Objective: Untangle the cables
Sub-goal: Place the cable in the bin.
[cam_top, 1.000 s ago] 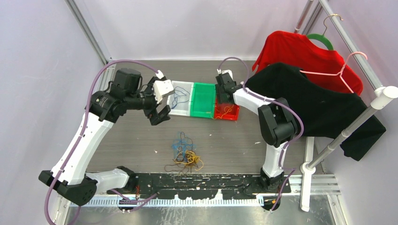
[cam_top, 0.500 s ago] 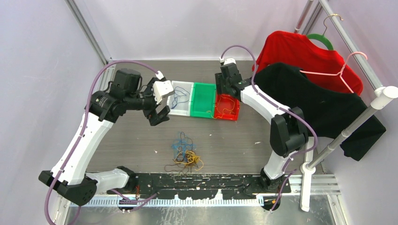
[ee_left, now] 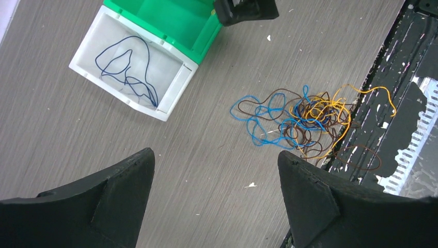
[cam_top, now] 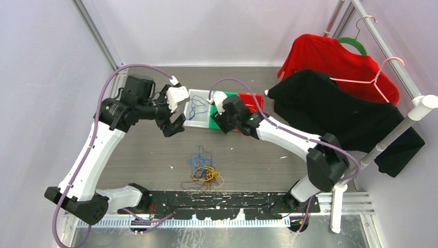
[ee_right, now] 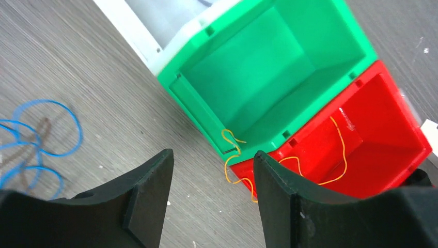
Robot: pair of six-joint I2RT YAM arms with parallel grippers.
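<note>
Cable tangle (ee_left: pixel 304 121) of blue, brown and orange-yellow lies near the table's (cam_top: pixel 268 155) near edge, with its outer loops touching the black base rail (cam_top: pixel 222 199). There is open tabletop between the tangle and the bins.

The white bin (ee_left: pixel 175 85) holds one dark blue cable (ee_left: pixel 129 67). An orange-yellow cable (ee_right: pixel 342 144) lies in the red bin (ee_right: pixel 382 139) and trails over the rim at the corner of the green bin (ee_right: pixel 258 77).

Since a second ago my right arm has swung from the red bin's far side toward centre. The tangle is unchanged and the left arm has barely shifted.

The right gripper (ee_right: pixel 212 170) hovers over the green bin's near corner, forearm stretched low across the table, with its fingers moderately apart and holding nothing. The left gripper (ee_left: pixel 217 165) hangs beside the white bin with its elbow raised, spread wide and empty.
</note>
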